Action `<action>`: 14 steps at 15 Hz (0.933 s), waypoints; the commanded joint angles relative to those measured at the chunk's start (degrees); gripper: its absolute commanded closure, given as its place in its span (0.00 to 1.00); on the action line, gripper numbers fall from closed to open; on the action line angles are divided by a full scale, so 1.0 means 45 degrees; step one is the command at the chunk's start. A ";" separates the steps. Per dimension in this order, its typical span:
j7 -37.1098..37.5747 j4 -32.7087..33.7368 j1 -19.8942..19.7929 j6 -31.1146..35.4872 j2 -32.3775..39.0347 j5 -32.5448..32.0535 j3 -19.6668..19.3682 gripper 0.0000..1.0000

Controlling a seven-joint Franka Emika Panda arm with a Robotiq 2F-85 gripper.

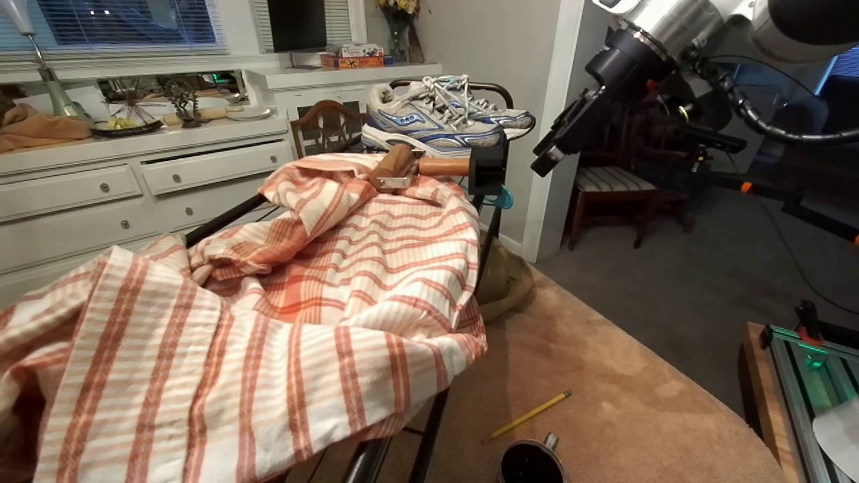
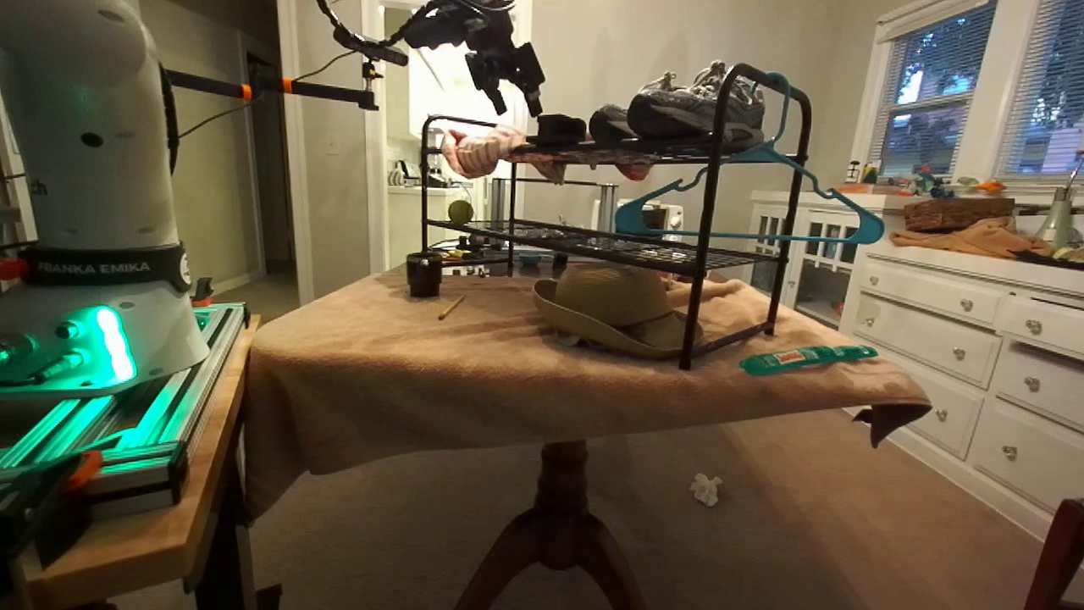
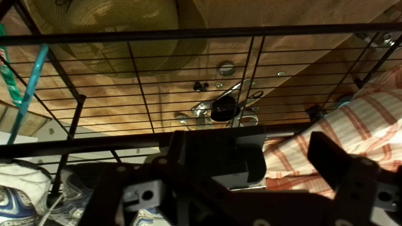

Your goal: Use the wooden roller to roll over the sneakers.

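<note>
The wooden roller [image 1: 396, 164] lies on the striped cloth on top of the black rack, beside the sneakers. Its handle points to a black block [image 1: 488, 171] at the rack's edge. In an exterior view, the black block [image 2: 561, 130] shows and the wood is hidden. The white, grey and blue sneakers [image 1: 436, 127] sit together on the rack; they also show in an exterior view [image 2: 694, 114] and partly in the wrist view [image 3: 19, 194]. My gripper [image 1: 547, 154] is open and empty, above and beside the rack. In the wrist view its fingers [image 3: 248, 138] frame the black block [image 3: 216, 153].
The striped cloth [image 1: 335, 268] drapes over the rack [image 2: 711, 212]. A blue hanger [image 2: 762, 157] hangs on the rack's end. A hat [image 2: 614, 305] sits under it. A yellow pencil [image 1: 533, 412], a mug [image 1: 530, 463] and a green packet [image 2: 809, 357] lie on the table.
</note>
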 commanded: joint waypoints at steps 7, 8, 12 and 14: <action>-0.3227 0.0446 0.1753 0.0804 0.0960 0.0855 -0.1842 0.00; -0.3355 0.0443 0.1729 0.0923 0.1028 0.0818 -0.1888 0.00; -0.3519 0.0412 0.1916 0.1460 0.1235 0.1043 -0.2109 0.00; -0.3577 0.0382 0.2117 0.1616 0.1323 0.1260 -0.2225 0.00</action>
